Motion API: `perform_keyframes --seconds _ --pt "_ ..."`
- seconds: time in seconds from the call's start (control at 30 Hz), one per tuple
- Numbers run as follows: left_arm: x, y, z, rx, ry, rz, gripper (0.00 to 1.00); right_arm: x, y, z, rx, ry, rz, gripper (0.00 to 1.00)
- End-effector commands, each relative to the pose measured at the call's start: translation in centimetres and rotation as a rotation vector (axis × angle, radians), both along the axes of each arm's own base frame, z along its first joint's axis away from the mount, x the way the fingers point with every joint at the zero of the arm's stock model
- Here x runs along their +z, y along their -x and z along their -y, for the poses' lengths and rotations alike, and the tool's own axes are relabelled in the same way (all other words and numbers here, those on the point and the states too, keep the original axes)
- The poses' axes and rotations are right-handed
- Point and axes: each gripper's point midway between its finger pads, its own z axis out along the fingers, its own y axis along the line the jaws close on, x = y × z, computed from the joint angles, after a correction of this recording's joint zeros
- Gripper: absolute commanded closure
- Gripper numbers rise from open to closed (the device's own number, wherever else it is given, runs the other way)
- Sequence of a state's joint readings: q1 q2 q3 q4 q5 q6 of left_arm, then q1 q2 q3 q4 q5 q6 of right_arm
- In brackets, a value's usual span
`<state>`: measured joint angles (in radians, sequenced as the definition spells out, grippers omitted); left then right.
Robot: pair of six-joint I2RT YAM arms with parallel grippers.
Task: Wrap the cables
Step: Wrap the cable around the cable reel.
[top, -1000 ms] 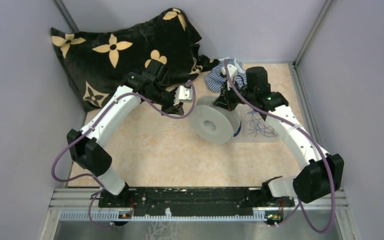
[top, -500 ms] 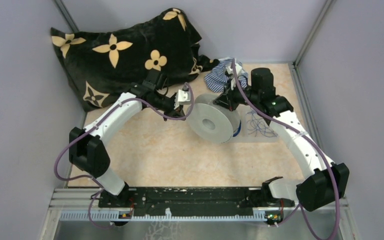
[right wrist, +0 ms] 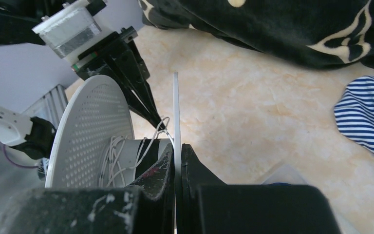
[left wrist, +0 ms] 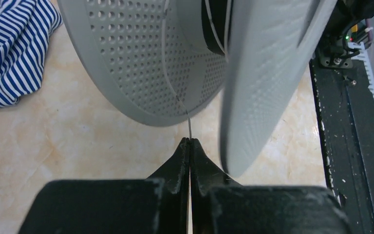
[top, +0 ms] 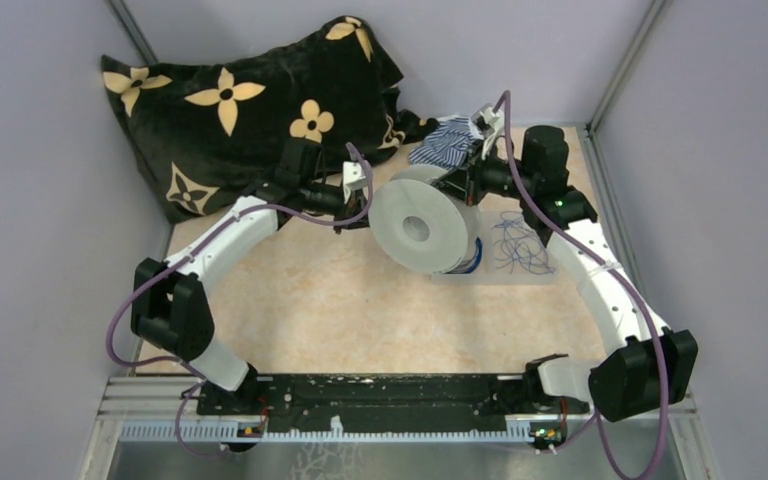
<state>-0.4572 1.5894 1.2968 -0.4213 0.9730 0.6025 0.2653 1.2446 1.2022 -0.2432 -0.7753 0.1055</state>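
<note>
Bright, soft, even light, barely any shadows. Wrist cams go mushy up close: fingers and spool rim blurred.

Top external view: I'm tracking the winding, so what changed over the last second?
The right gripper, shut on the flange of the spool, lifted it higher. The left gripper didn't rise with it and pinches the whitish wire running to the spool. The loose blue tangle, striped cloth and black cushion stayed put.
</note>
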Motion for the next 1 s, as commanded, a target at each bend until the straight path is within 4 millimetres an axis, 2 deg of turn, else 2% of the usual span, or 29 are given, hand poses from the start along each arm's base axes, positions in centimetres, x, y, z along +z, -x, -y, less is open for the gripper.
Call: perform_keyframes --seconds 0.0,0.27,0.57,0.97 --pt "2.7 1.0 1.5 -0.060 0.136 -0.028 1.00 5.9 -0.3 -0.7 0.022 -0.137 0.109 1.00" --pt "4.2 1.7 2.4 -0.080 0.247 -0.107 1.00 7.5 -1.8 -0.2 -0.028 -0.233 0.067 1.00" --pt "5.9 2.6 3.1 -0.102 0.376 -0.230 1.00 8.2 -3.3 -0.8 -0.038 -0.314 0.000 1.00" --pt "5.8 3.7 4.0 -0.098 0.462 -0.328 1.00 8.9 -4.5 -0.8 -0.078 -0.350 -0.029 1.00"
